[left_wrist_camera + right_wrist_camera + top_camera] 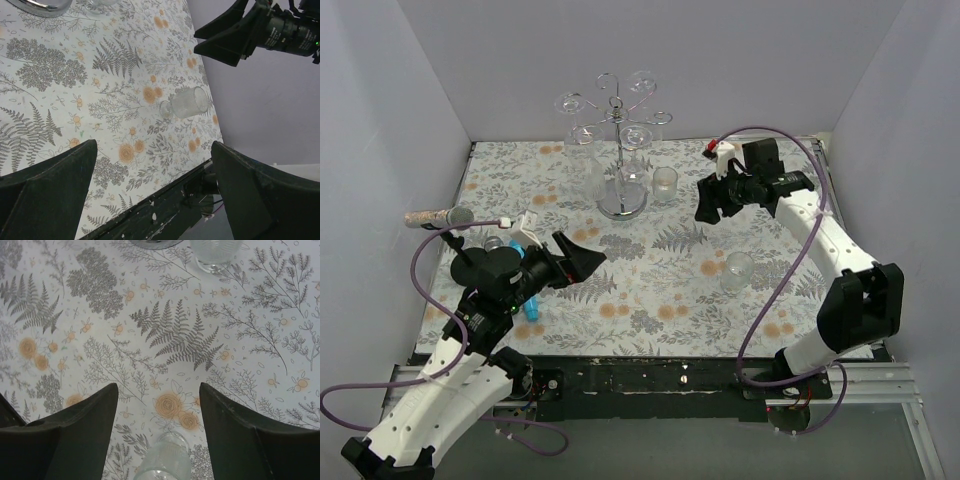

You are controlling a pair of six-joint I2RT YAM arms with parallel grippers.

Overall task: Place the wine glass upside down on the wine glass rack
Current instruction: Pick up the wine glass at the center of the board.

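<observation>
Right pincer (pixel 157 389): fingers apart, nothing between them, hovering above floral-print table (pixel 165 340). Clear glass wine glass (pixel 162 462) lies on its side on table, below right pincer and back toward its wrist, untouched. Shiny silver wire wine glass rack (pixel 622 130) stands ahead of right pincer, with other clear glasses (pixel 580 135) hanging upside down from its arms. Short clear ribbed tumbler (pixel 215 252) ahead-right, just beside rack base. Left pincer (pixel 154 146): fingers wide apart, empty. Wine glass lies ahead of it, well apart.
</observation>
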